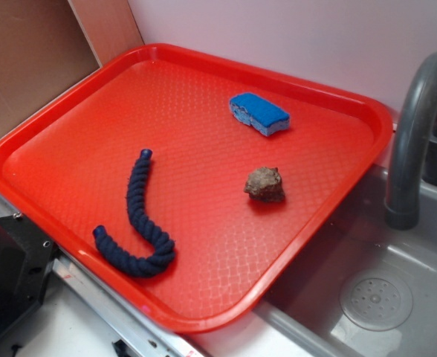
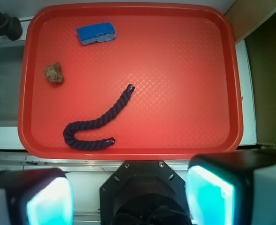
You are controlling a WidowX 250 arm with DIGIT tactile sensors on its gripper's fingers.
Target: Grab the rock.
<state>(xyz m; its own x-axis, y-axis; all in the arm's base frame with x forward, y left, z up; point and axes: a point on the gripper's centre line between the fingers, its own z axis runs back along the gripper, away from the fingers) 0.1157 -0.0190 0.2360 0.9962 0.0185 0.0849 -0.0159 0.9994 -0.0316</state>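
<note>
Rock [image 2: 54, 73] sitting far ahead and left of pincer [image 2: 128, 199] on tray [image 2: 185, 70]; pincer gaping wide, gripping nothing; rock lumpy, no clear long axis.

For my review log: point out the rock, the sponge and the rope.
rock [image 1: 264, 184]: exterior view, middle of its lumpy top.
sponge [image 1: 259, 114]: exterior view, centre of its blue top face.
rope [image 2: 96, 123]: wrist view, mid-length of the strand.

Pale wall [image 1: 293, 37], grey sink [image 1: 374, 297], perhaps cardboard [image 1: 25, 59] behind.

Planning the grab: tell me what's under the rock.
The rock sits directly on the red tray, apart from the sponge and rope. The tray surface beneath it is hidden by the rock itself.
</note>
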